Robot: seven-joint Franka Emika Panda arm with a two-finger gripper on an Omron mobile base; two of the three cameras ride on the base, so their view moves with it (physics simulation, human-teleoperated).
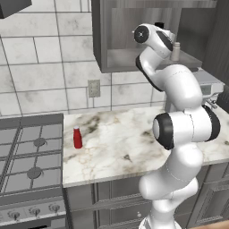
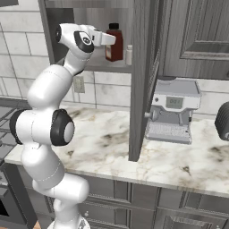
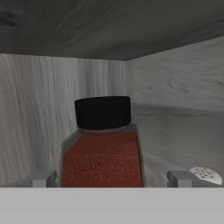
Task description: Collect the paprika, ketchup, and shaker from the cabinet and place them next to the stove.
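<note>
Looking along the hand right now, I've got the paprika [image 3: 103, 151] dead ahead: squarish bottle, grainy dark reddish-brown sides, flat round black cap. It stands upright on the shelf of the cabinet [image 2: 141, 67], which is all grey wood grain, open at the front. The gripper [image 3: 109, 178] has its fingers [image 3: 43, 178] spread wide, one on each side of the bottle, and the bottle's body sits between them; I can't tell if either tip is touching it yet.

Just to the right of the paprika is the shaker [image 2: 129, 55], a tiny pale grey cylinder with a rounded, perforated top. It pokes up right beside the right fingertip in the hand view, so it's pretty tight on that side.

The ketchup [image 1: 77, 137], a slim glossy bright red bottle, stands upright on the marble-look counter [image 1: 134, 143], near its left edge, just beside the stove [image 1: 27, 165] with its black grates and silver knobs.

Further right on the counter sits a silvery coffee machine [image 2: 172, 109], below the cabinet's side wall.
</note>
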